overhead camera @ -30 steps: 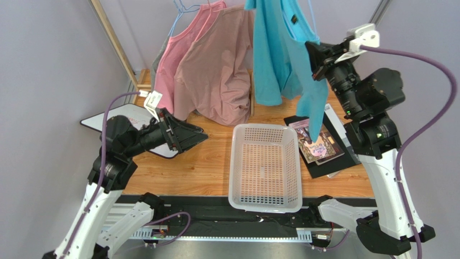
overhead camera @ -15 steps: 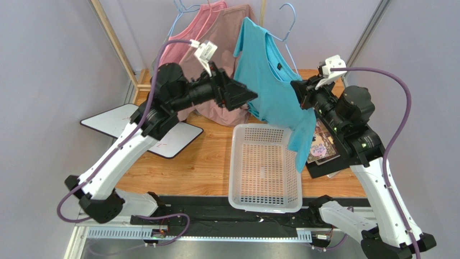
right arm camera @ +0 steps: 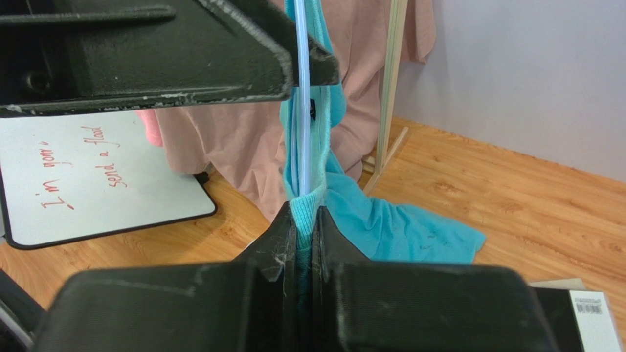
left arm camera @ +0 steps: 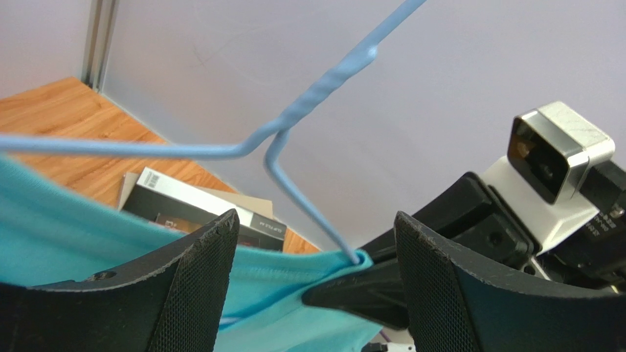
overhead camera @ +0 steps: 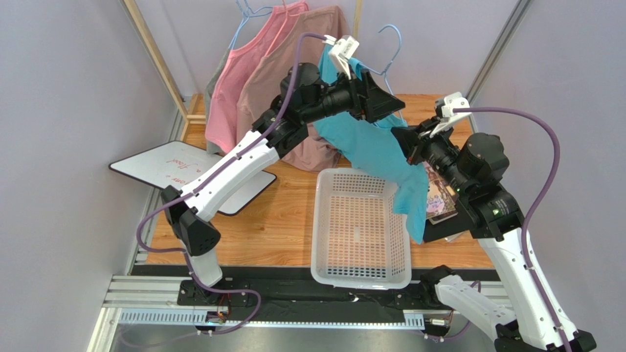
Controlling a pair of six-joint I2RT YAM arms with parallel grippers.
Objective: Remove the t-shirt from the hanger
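The teal t-shirt hangs on the light-blue wire hanger and droops over the basket's right rim. My right gripper is shut on the shirt's shoulder edge, where the hanger wire enters the cloth. My left gripper is open right above it. In the left wrist view its fingers stand either side of the hanger's sloping wire without touching it, and the left gripper holds nothing. The teal cloth lies below them.
A white perforated basket sits mid-table. A salmon-pink shirt and a brownish-pink shirt hang at the back on a wooden rack. A whiteboard lies at the left, and books at the right.
My left arm has swung up from the left side of the table to the hanger, jaws open. My right gripper has come down and left with the shirt, which now hangs lower.
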